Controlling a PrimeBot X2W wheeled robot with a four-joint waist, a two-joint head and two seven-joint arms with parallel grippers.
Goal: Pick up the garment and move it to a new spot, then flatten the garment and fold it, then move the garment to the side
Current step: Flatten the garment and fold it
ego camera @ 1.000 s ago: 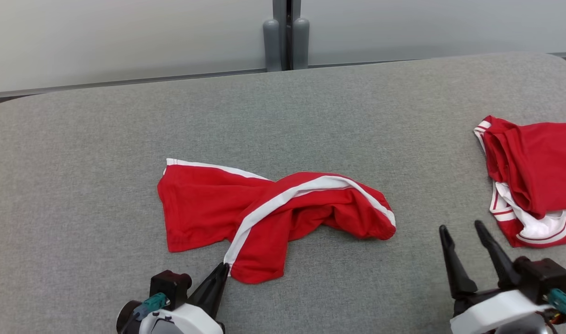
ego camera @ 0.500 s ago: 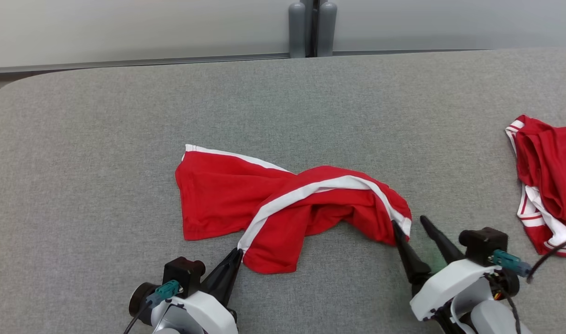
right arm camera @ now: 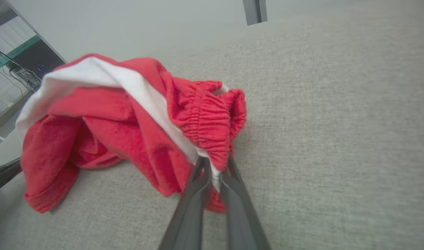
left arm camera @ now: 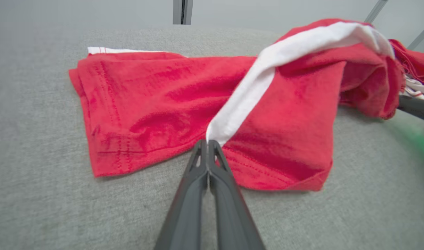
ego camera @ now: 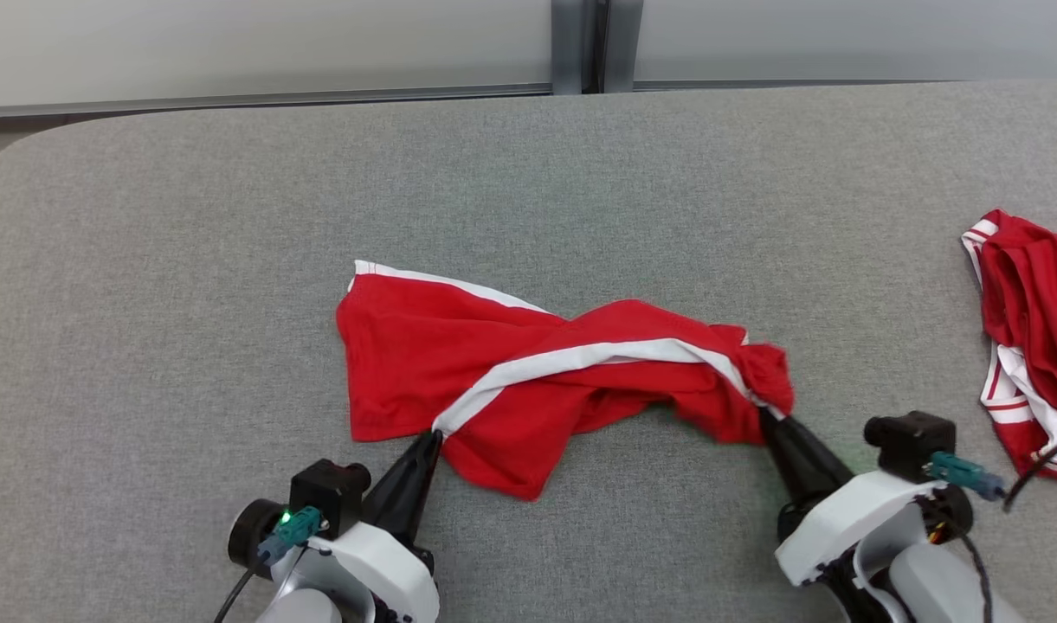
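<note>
Garment [ego camera: 528, 381] pinched at both ends

It is red with a white stripe [ego camera: 580, 356] running across it. It lies twisted and bunched near the middle of the grey tabletop [ego camera: 234, 216], on the side close to the robot. Its left part rests flat.

The left end effector [ego camera: 430, 435] is closed tight on the near hem, right where the white stripe ends. Its two fingers press together with only the cloth edge between them.

The right end effector [ego camera: 766, 421] is closed on the other end, on the crinkly stretchy band. A bit of cloth sits squeezed between its fingers, and that end is bunched up.

A second red cloth [ego camera: 1026, 329] with white stripes lies at the right side of the tabletop, well apart from the garment.
</note>
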